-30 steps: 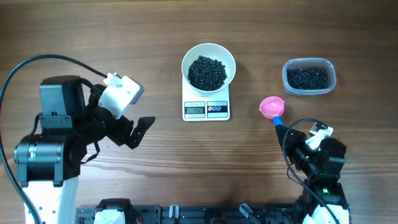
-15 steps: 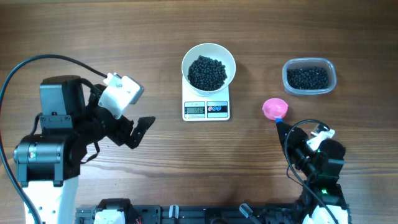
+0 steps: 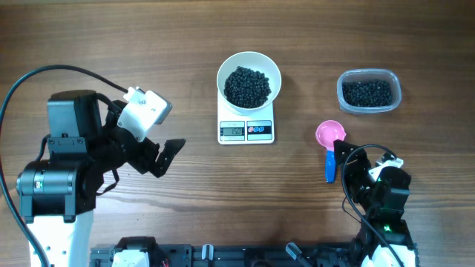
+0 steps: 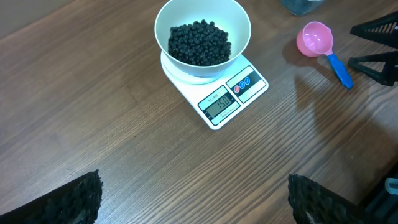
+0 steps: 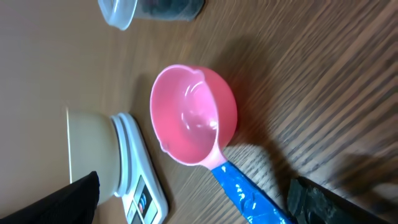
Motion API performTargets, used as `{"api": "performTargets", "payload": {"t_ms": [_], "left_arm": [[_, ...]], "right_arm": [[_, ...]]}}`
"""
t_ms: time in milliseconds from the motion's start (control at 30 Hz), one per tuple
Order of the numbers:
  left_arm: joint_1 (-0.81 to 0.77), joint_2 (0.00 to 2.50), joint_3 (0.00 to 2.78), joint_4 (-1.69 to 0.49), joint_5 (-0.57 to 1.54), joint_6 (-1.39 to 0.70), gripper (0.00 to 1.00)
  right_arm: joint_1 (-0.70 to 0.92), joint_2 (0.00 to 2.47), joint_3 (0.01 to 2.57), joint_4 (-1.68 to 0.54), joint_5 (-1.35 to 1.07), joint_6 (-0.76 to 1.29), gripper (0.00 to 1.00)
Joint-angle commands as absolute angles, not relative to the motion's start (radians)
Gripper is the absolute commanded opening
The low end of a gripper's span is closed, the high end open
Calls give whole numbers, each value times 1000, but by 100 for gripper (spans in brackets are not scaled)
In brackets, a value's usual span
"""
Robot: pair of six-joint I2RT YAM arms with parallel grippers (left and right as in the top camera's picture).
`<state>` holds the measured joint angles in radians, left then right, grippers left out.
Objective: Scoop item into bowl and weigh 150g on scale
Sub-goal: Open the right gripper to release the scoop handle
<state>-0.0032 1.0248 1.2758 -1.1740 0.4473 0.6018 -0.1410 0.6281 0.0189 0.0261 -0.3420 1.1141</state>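
At mid-table the bowl (image 3: 249, 61) sits on the scale (image 3: 246, 132) with the pellets (image 3: 247, 86) heaped inside, well apart from both grippers. The left gripper (image 4: 193, 180) hangs spread wide and empty over bare table (image 3: 148, 44), short of the scale. The right gripper (image 4: 351, 45) is spread too and holds nothing. The scoop (image 3: 329, 136) lies on the wood, its pink cup empty and its blue handle between the fingers (image 5: 329, 208), touching neither. A tub (image 3: 369, 91) of pellets stands beyond. The scale's display shows three dark digits, too blurred to read surely, and the small print is illegible. A second ago the right fingers pinched the handle, with the cup nearer the scale.
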Motion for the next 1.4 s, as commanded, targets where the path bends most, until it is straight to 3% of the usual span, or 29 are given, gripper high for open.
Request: {"api": "performTargets", "payload": {"t_ms": [0,133,367,533,667,767,867,1033,1233,1367], "left_arm": [[4,1028,1290,-1172,467,621,100],[4,1028,1290,-1172,467,621,100],[4,1028,1290,-1172,467,621,100],[4,1028,1290,-1172,467,621,100],[4,1028,1290,-1172,467,621,100],[4,1028,1290,-1172,467,621,100],[4,1028,1290,-1172,467,621,100],[4,1028,1290,-1172,467,621,100],[4,1028,1290,-1172,467,621,100],[4,1028,1290,-1172,467,621,100]], "right_arm": [[-142,619,13,36,-274,1099,100],[-142,619,40,134,-271,1099,100],[-142,619,50,562,-402,1142,100],[-142,619,49,662,-366,1560,100],[-142,619,49,510,-399,1916,100],[-142,619,49,379,-558,2024,100],[-142,619,49,374,-602,1934,100],[-142,619,49,430,-616,1380,100],[-126,581,49,406,-495,1047,100],[-108,418,48,304,-419,876,99]]}}
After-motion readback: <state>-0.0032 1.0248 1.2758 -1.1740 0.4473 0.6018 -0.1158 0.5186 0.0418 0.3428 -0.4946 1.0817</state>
